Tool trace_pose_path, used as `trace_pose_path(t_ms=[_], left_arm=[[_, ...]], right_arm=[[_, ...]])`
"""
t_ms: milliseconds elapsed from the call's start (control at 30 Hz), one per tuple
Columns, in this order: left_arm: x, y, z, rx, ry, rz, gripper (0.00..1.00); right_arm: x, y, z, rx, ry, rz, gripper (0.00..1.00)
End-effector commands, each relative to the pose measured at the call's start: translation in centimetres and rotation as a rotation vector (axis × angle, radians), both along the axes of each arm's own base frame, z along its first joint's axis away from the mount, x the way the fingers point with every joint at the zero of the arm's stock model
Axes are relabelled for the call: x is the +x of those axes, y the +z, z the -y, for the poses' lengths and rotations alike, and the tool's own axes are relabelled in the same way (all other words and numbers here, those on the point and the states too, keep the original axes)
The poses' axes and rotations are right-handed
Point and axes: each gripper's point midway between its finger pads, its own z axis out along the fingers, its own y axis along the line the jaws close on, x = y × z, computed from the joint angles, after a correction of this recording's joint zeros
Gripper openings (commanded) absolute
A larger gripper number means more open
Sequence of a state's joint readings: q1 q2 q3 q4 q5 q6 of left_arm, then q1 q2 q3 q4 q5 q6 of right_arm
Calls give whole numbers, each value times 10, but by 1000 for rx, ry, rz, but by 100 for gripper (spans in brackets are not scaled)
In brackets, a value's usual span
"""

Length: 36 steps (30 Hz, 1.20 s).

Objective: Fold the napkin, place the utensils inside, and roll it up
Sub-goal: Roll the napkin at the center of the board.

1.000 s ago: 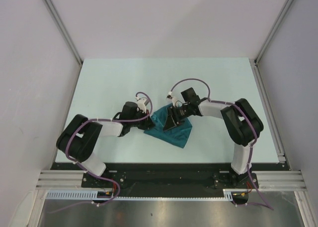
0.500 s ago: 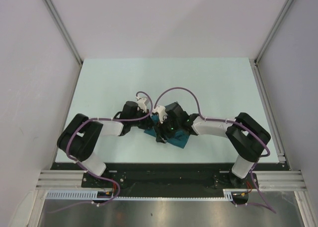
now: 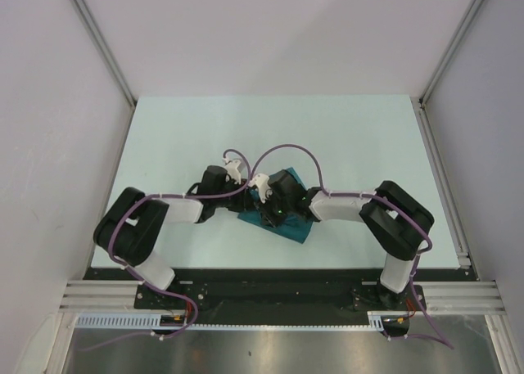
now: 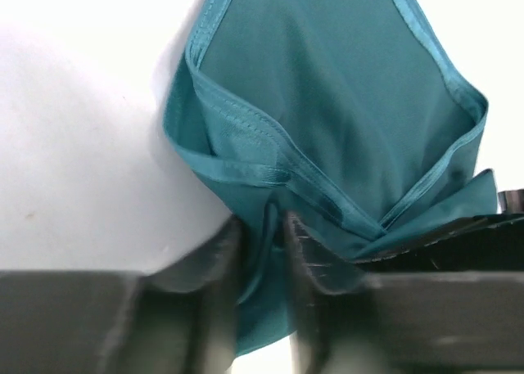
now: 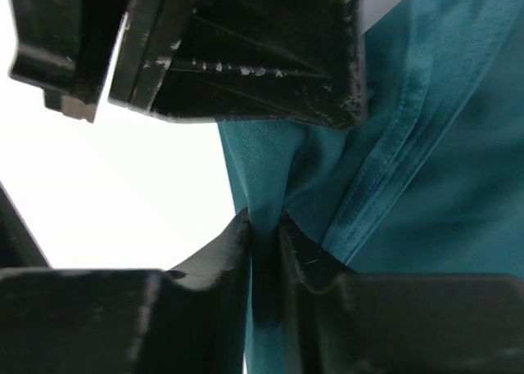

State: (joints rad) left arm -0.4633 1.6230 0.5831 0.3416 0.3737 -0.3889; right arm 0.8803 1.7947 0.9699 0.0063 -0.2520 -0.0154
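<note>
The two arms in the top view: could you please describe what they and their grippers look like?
Both the left arm and right arm have bulky black joint housings joined by white links, with a purple cable looping along each. The left gripper and right gripper have dark, matte fingers with pale scuffs at the edges.

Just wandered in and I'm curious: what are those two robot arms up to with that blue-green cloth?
Both arms are working on the napkin, which lies bunched in folds on the table. The right gripper pinches a fold between its fingers, and the left gripper has another fold between its own. No fork shows in any view; it may be hidden in the cloth.
</note>
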Motion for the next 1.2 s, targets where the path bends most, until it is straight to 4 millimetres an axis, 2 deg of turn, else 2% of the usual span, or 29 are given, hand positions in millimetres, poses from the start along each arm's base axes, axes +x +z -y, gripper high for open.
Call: trace_pose_path(t_ms=[0, 100, 267, 333, 400, 433, 500, 633, 800, 1033, 1167], left_arm=[[10, 11, -14, 5, 62, -4, 49], [17, 20, -28, 3, 111, 12, 67], [18, 33, -50, 12, 184, 73, 75], [14, 35, -52, 8, 181, 99, 76], [13, 48, -48, -30, 159, 151, 77], [7, 45, -48, -35, 142, 152, 77], [2, 53, -41, -75, 101, 184, 77], [-16, 44, -34, -94, 36, 179, 76], [-28, 33, -27, -128, 4, 143, 76], [-20, 20, -23, -151, 60, 82, 75], [-17, 18, -16, -189, 49, 73, 70]], right_arm=[[-17, -17, 12, -27, 3, -158, 18], [-27, -14, 11, 19, 20, -269, 12], [-32, -3, 9, 138, 38, -492, 8], [-31, -6, 9, 162, 39, -554, 6], [-27, 0, 8, 213, 37, -616, 6], [-26, -1, 8, 223, 34, -638, 6], [-23, -1, 10, 252, 22, -699, 6], [-15, -4, 15, 297, -6, -789, 5], [-8, -9, 21, 335, -33, -871, 5], [-8, -16, 25, 336, -52, -914, 5], [-5, -18, 24, 352, -48, -917, 5]])
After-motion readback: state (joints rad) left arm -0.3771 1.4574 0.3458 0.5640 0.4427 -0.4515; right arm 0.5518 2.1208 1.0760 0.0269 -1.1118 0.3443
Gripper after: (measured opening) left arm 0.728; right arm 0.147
